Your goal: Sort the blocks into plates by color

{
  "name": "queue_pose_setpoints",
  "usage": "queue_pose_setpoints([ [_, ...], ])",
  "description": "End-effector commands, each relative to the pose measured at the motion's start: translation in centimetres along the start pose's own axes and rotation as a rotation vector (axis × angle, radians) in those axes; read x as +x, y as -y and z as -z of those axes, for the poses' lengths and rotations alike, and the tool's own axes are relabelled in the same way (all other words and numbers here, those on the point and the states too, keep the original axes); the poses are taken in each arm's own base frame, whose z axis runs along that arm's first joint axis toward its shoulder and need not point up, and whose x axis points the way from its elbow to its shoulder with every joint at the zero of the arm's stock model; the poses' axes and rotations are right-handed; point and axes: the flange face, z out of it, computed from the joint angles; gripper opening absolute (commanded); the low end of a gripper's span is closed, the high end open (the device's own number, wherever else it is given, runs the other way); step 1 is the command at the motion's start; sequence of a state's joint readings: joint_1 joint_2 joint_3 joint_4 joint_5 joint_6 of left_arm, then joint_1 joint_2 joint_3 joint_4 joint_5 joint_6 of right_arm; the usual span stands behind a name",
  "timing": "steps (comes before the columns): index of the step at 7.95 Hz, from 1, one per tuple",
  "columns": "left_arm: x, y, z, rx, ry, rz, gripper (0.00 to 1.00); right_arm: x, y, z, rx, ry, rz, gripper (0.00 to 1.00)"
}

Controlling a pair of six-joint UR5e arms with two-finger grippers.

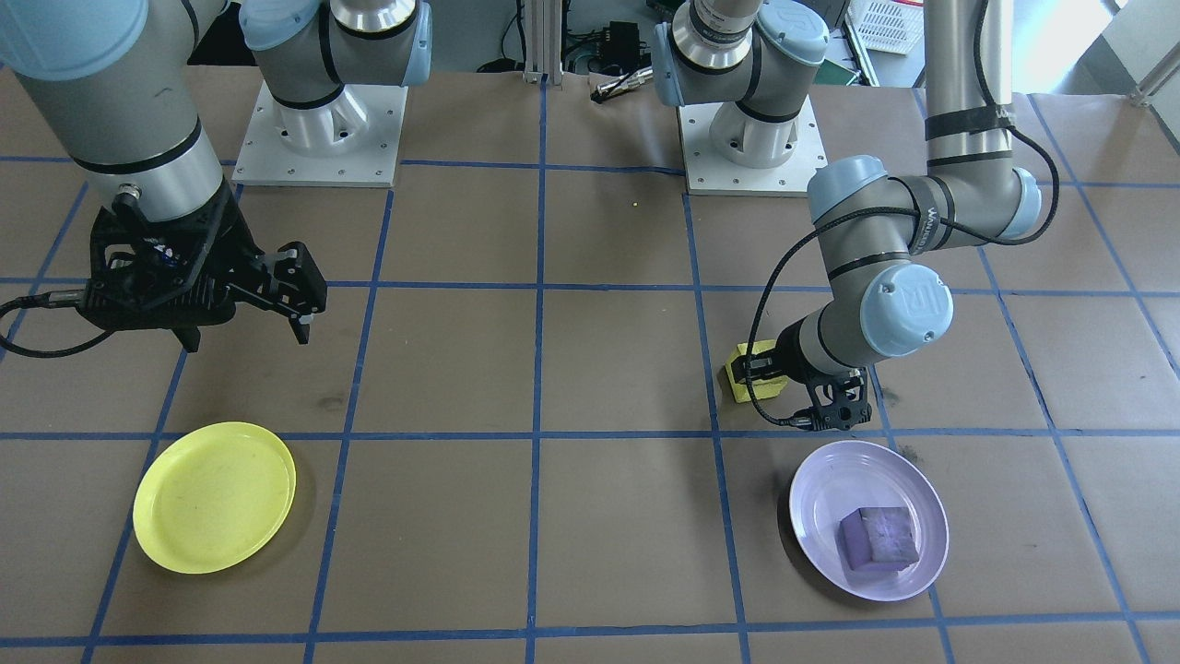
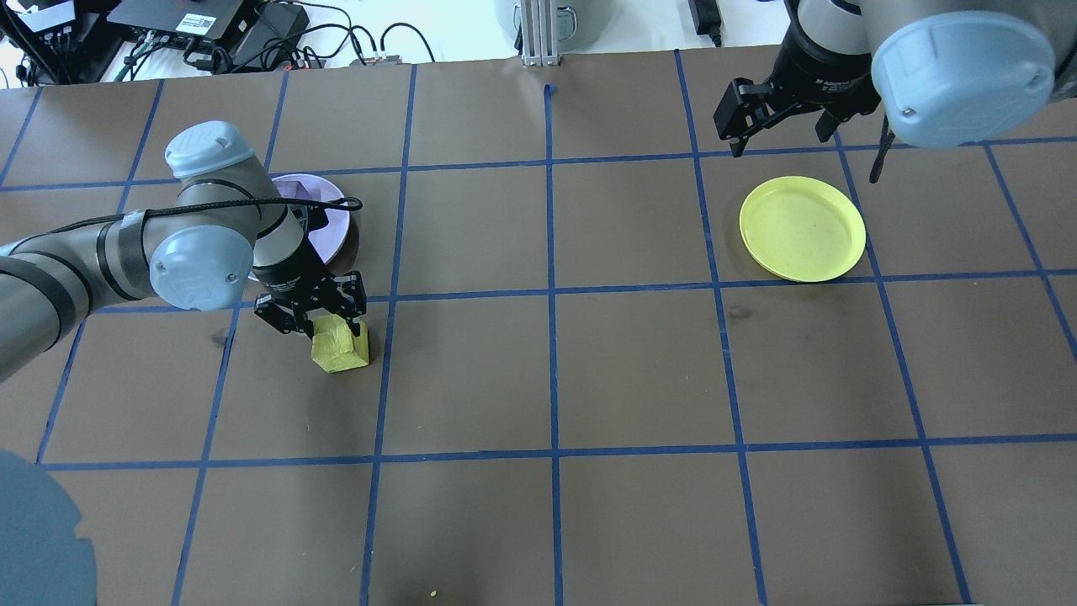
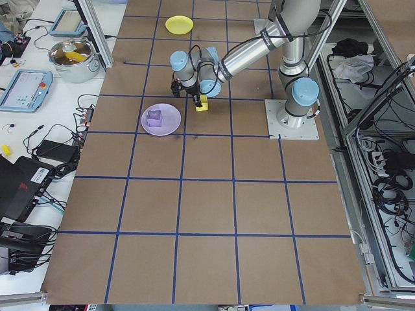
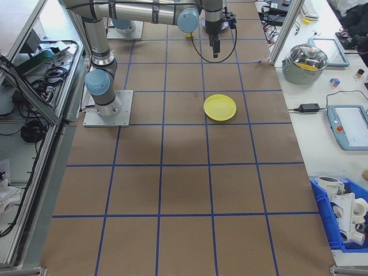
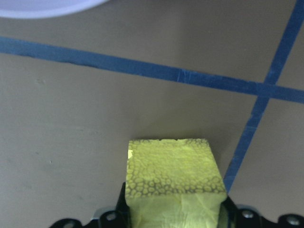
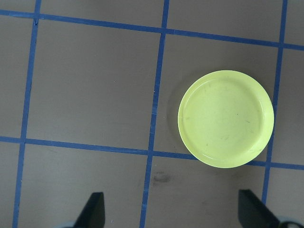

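Note:
The yellow block sits between the fingers of my left gripper, which is shut on it just above the brown table. From overhead, that block looks tilted beside the left gripper. The purple block lies in the lavender plate, right beside the left arm. My right gripper hangs open and empty above the table, near the yellow plate. The overhead view puts the yellow plate just below the right gripper.
Blue tape lines divide the brown table into squares. The two arm bases stand at the robot's edge. Off the table on the far side are a pot, tablets and cables.

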State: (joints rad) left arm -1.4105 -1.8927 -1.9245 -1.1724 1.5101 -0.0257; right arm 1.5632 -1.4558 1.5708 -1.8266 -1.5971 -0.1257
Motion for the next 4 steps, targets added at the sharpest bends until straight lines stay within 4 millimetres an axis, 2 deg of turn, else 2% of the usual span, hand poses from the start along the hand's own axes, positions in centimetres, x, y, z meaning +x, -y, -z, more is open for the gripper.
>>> queue_pose_setpoints([
  [1,2.7,-1.4,1.7,0.032,-0.024,-0.016,0.00,0.1,0.0,0.0,-0.004,-0.012,0.000,1.00],
  [2,7.8,-3.9,1.8,0.036,-0.019,-0.105,0.00,0.1,0.0,0.0,-0.003,-0.013,0.000,1.00],
  [3,11.9,-5.3,1.9,0.040,-0.008,-0.089,0.00,0.1,0.0,0.0,-0.001,-0.014,0.000,1.00],
  [4,15.6,-5.9,3.1,0.069,-0.011,-0.090,0.00,0.1,0.0,-0.1,-0.003,-0.013,0.000,1.00],
])
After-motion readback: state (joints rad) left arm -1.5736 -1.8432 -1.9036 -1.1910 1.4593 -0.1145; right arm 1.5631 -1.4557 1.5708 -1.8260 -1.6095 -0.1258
